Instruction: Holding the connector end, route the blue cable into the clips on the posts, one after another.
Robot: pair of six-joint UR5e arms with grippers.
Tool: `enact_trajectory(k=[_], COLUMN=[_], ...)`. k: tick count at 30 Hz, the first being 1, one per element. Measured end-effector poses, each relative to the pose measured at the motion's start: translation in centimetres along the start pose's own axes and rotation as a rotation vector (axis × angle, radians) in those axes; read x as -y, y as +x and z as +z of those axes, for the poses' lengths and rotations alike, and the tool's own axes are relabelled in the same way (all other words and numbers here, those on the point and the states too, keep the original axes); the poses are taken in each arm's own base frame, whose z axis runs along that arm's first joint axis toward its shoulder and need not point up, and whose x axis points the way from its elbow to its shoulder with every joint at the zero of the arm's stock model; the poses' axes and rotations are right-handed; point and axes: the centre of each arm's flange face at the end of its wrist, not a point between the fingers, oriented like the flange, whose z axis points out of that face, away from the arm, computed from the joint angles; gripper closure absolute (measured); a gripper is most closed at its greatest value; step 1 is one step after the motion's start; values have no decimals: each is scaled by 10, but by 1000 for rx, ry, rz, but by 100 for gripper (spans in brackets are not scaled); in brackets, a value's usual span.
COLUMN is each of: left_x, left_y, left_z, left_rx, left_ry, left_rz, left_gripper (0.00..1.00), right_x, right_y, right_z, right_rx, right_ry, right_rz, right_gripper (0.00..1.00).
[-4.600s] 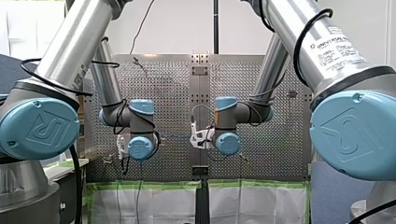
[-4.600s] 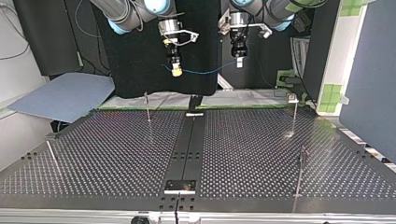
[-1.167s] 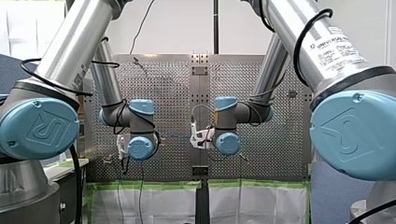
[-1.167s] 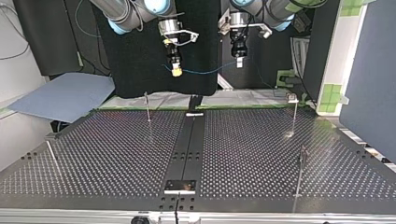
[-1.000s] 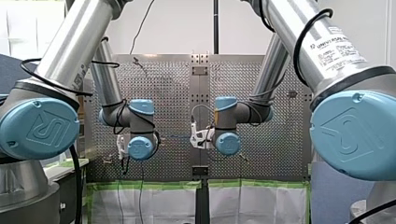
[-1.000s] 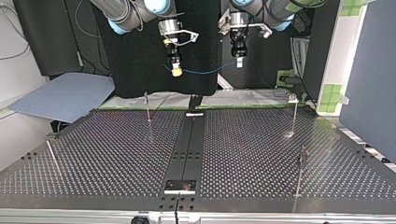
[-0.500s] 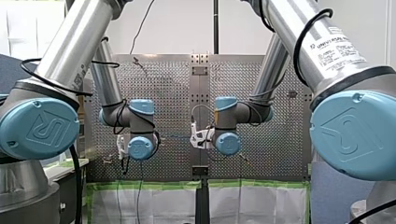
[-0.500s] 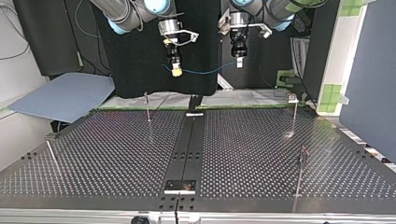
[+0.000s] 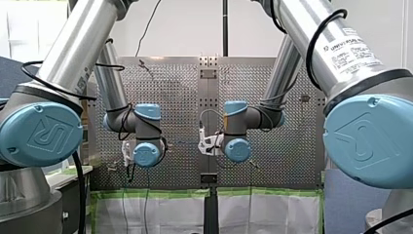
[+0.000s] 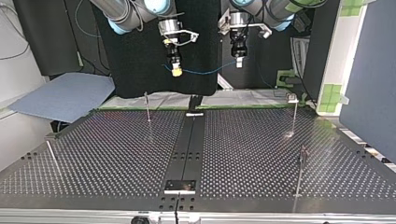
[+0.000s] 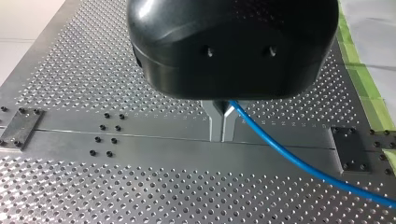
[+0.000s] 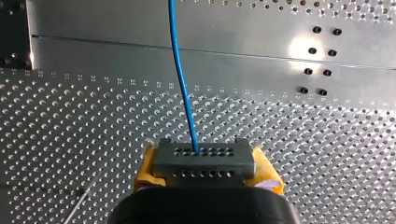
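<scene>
In the top view the thin blue cable point(image 10: 205, 72) hangs in a shallow sag between my two grippers, high above the perforated table point(image 10: 116, 154). My right gripper point(image 10: 176, 71), with yellow pads, is shut on the grey connector point(image 12: 203, 156); the cable point(image 12: 180, 70) runs straight out of it. My left gripper point(image 11: 222, 136) has its metal fingers point(image 11: 215, 122) pressed together on the cable point(image 11: 299, 161), which leaves sideways from between them. It hangs at the top view's right of the other gripper point(image 10: 239, 62). Thin clip posts stand at the back left point(image 10: 147, 106), back right point(image 10: 295, 114) and front right point(image 10: 301, 172).
A leaning post point(image 10: 51, 156) stands at the top view's left edge. A flat metal rail point(image 10: 187, 149) runs down the table's middle to a small plate point(image 10: 180, 186). A blue-grey sheet point(image 10: 65, 95) lies beyond the table at the left.
</scene>
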Motion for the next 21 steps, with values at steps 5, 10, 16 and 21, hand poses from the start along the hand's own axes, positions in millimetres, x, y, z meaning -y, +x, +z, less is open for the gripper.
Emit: enact_trajectory(k=[5,10,16,21], left_x=[0,0,0,3], left_y=[0,0,0,-3], left_z=[0,0,0,-3], left_rx=[0,0,0,-1], left_ry=[0,0,0,11], left_rz=[0,0,0,10], left_gripper=[99,99,99,99], right_x=[0,0,0,3], right_y=[0,0,0,-2], right_z=[0,0,0,0], right_rx=[0,0,0,5], right_ry=[0,0,0,0], right_rz=[0,0,0,4], right_gripper=[100,100,100,100])
